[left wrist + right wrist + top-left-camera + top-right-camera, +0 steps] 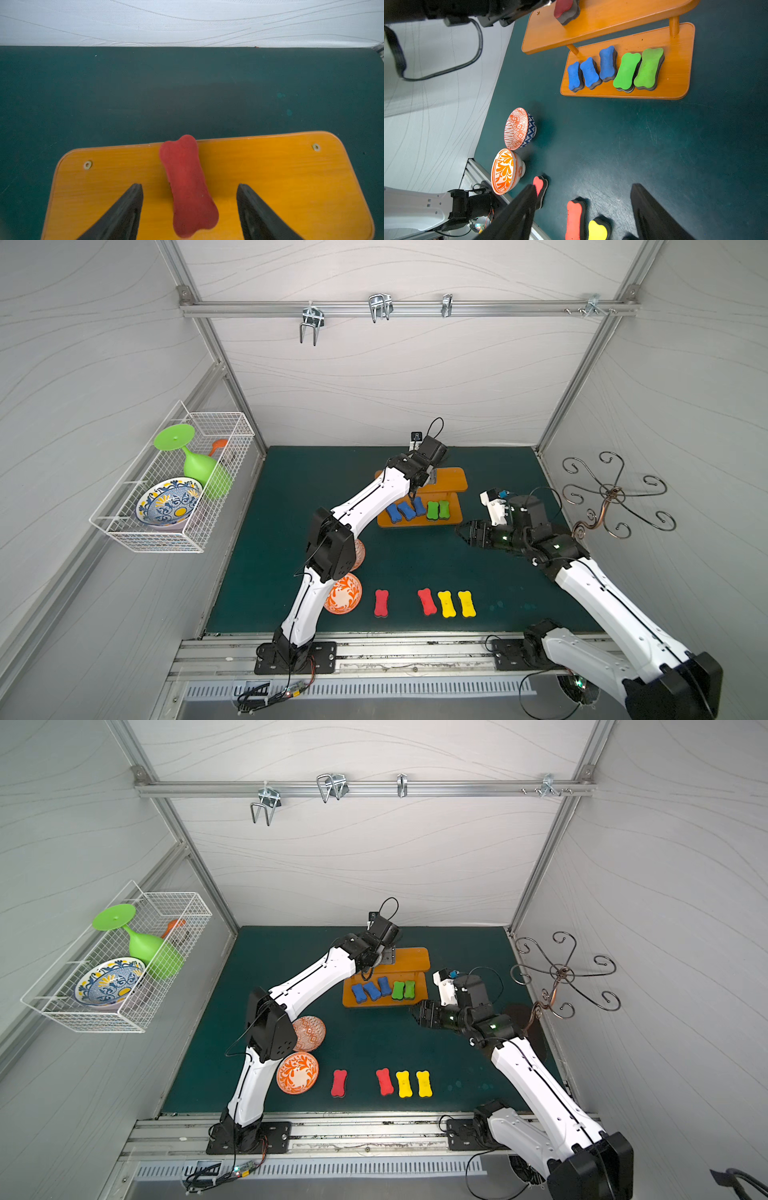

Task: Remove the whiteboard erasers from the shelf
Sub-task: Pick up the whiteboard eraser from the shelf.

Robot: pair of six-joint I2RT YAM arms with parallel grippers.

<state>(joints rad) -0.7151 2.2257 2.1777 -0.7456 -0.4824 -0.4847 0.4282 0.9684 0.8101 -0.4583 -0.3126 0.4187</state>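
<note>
- at centre frame in a top view, a glossy orange two-tier wooden shelf (453,483) stands on a dark green mat (291,489).
- left gripper (189,185) hovers over its upper board, fingers (124,209) spread either side of one red bone-shaped foam eraser (182,164), not touching it.
- lower board carries three blue erasers (406,510) and two green erasers (432,510).
- lower centre, on the mat: two red erasers (381,603), two yellow erasers (446,603).
- right gripper (583,185), just right of the shelf, fingers apart, empty.

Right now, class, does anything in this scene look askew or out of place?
Yes: the green goblet lies tipped in the white wire basket, its foot jutting above the rim beside a leaning patterned bowl.
</note>
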